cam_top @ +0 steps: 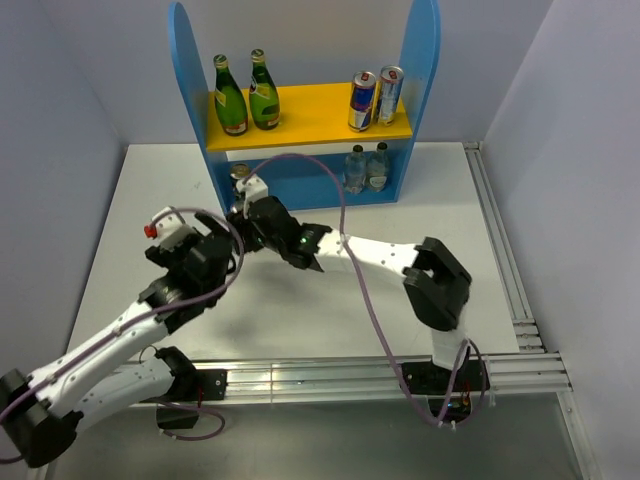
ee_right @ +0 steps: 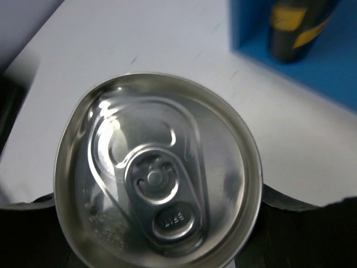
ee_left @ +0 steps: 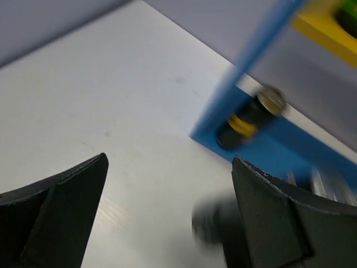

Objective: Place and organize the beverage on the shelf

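Low in the right wrist view, right gripper is clenched on an upright silver-topped can, fingers either side. Just beyond it sits the shelf, top centre of the top view; black-and-yellow can stands in its lower left corner. Centre-left, left gripper is released, jaws wide, over the white table. Green bottles and two cans stand on the yellow board. Pale grey walls surround.

A robot lab cell — bare grey walls, white table, aluminium rails.
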